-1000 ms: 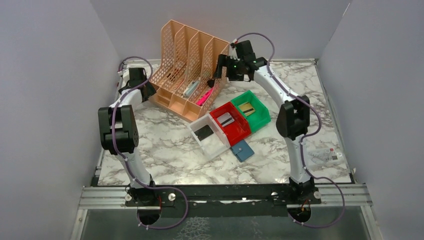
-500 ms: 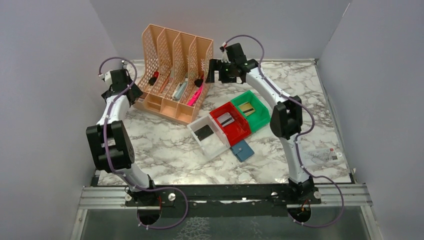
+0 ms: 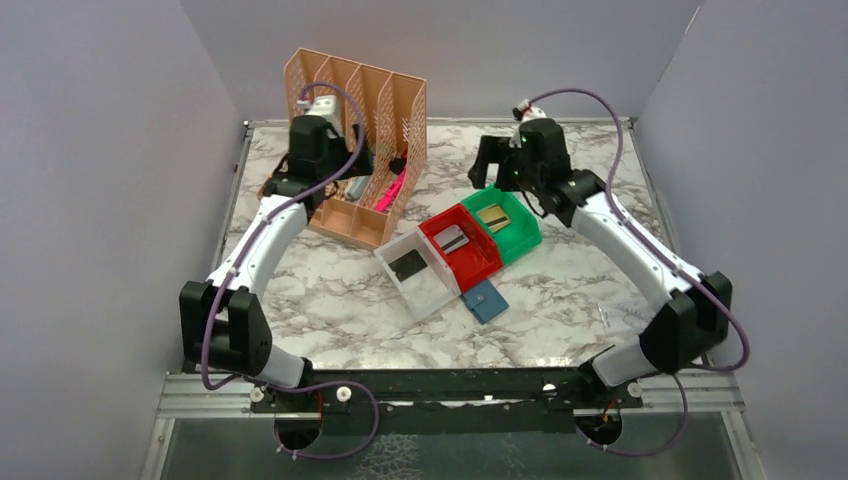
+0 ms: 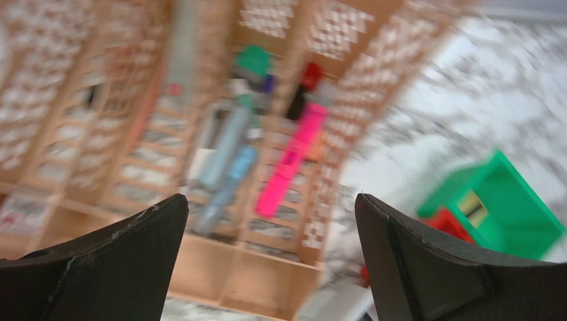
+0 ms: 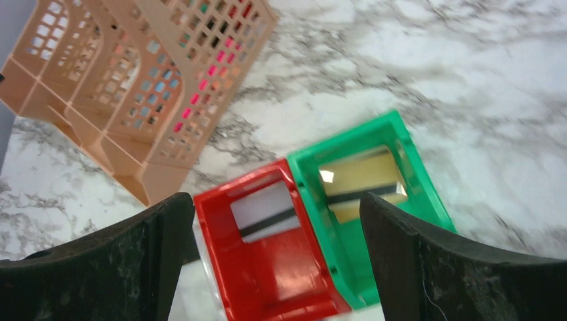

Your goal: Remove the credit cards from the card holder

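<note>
Marble-look table top point(image 3: 330, 300): smooth, with a soft sheen. At eleven o'clock stands the peach file rack point(image 3: 400, 110), moulded plastic with perforated mesh walls, matt. Three bins, all smooth plastic: the white bin point(image 3: 430, 292), the red bin point(image 5: 267, 281), and at its two o'clock the green bin point(image 5: 348, 261), shiny along the rims. Inside the green one lies a gold card point(image 5: 354, 170), glossy and catching a bright glint. The blue card holder point(image 3: 486, 300) looks matt. On the right gripper point(image 5: 277, 197) the fingers point(image 5: 468, 267) are matt black, grainy and faintly scuffed. At six o'clock runs a dull silver metal rail point(image 3: 200, 395).
</note>
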Tool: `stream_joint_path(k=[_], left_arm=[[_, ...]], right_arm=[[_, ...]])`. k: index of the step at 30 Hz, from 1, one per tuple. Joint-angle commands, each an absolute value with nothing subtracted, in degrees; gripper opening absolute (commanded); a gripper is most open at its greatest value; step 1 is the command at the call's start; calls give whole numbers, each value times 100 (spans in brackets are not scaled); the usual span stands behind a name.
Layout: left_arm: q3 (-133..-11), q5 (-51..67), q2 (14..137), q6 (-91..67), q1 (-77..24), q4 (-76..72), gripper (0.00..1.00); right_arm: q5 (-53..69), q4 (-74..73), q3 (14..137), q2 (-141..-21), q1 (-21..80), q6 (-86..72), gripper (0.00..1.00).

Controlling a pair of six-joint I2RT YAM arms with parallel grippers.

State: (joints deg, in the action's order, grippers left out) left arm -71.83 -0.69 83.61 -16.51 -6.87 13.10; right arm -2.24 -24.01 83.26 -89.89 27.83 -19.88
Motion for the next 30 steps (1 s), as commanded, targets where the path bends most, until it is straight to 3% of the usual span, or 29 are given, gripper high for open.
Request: stream_joint_path(k=[1,7,13,26,30], left_arm=[[-7102,765,8531,-830,-1756,832,99],[-7404,81,9333,-460,-2549,910,98],[-8236,-930,10364,-366,-2707,1289,98],[-10225,-2867,12332,-230,-2672,1977,98],[-10632,-2984,12644,-454,-2370,2221,98]], right_arm=[[-1618,-1854,7014,-7757,2742,-2377,99],[-2111,-2092,5917,-6148,2742,-2710,99],[-2252,-2758,5520,-5295,2742,-2729,99],[-2063,-3276,4928,-4865,2742,-2925,99],[-1865,-3270,4885,-5072,2742,-2937,99]])
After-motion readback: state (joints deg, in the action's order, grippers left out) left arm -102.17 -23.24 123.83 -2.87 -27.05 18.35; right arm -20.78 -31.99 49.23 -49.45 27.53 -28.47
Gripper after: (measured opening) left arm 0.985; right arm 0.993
